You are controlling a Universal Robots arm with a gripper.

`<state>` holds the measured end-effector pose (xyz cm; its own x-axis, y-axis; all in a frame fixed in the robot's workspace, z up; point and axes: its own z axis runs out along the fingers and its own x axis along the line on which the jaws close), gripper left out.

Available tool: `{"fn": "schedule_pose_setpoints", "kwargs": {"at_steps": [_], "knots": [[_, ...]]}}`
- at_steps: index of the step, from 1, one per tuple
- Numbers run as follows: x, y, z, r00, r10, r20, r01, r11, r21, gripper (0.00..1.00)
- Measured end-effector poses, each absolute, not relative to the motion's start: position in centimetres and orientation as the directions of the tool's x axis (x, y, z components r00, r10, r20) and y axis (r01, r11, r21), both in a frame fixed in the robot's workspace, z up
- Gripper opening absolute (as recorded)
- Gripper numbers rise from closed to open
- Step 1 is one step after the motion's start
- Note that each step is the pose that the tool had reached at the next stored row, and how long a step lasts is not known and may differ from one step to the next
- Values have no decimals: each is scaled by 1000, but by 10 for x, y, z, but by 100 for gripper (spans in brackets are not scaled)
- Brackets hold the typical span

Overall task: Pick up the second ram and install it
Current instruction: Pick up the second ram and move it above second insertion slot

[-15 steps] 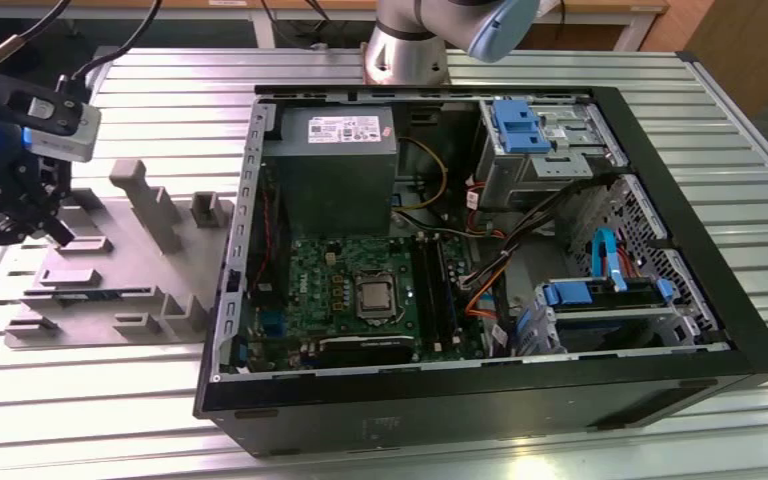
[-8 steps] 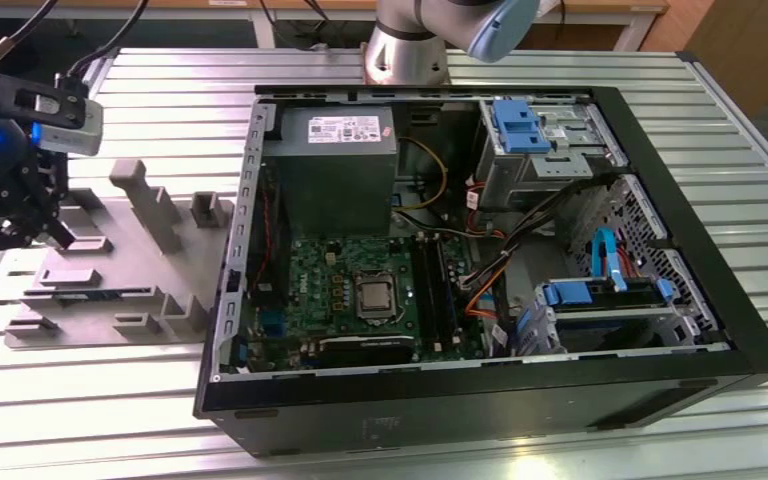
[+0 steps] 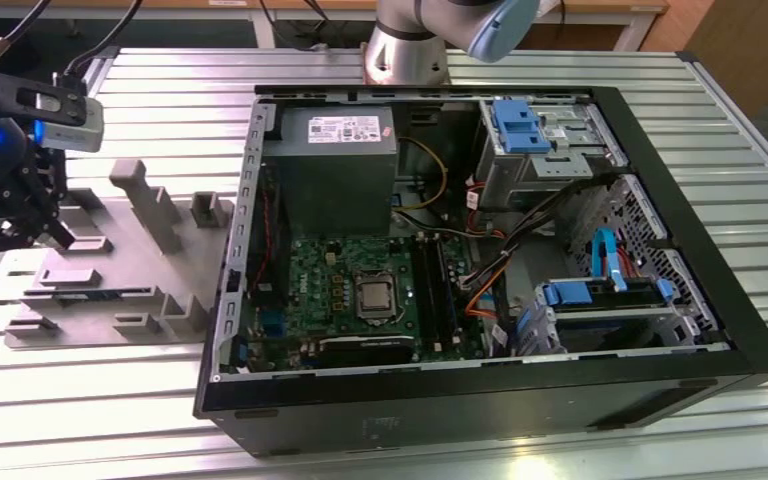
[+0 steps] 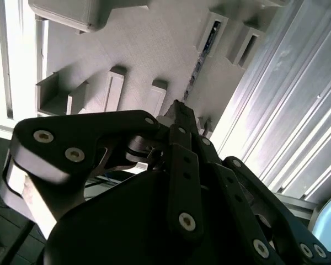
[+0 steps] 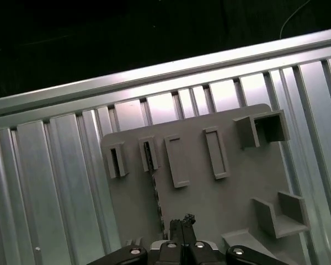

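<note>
In the exterior view, at the frame's left edge, the gripper (image 3: 17, 238), seemingly pressed shut and empty, is hovering over the grey fixture (image 3: 131, 262), the second ram (image 3: 91, 293) lying lengthwise across the frame just below-right of it.

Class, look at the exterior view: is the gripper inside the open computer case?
No, the gripper hangs over the grey fixture, outside the computer case.
</note>
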<state>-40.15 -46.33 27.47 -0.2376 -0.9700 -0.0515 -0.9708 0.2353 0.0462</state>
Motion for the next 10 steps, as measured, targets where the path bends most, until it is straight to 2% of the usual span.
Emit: {"fn": "schedule_pose_setpoints", "kwargs": {"at_steps": [4, 10], "knots": [[-401, -463, 274, -228, -972, -52, -973, 226, 46, 11], [-401, -463, 269, -129, -990, -52, -991, 127, 46, 11]]}}
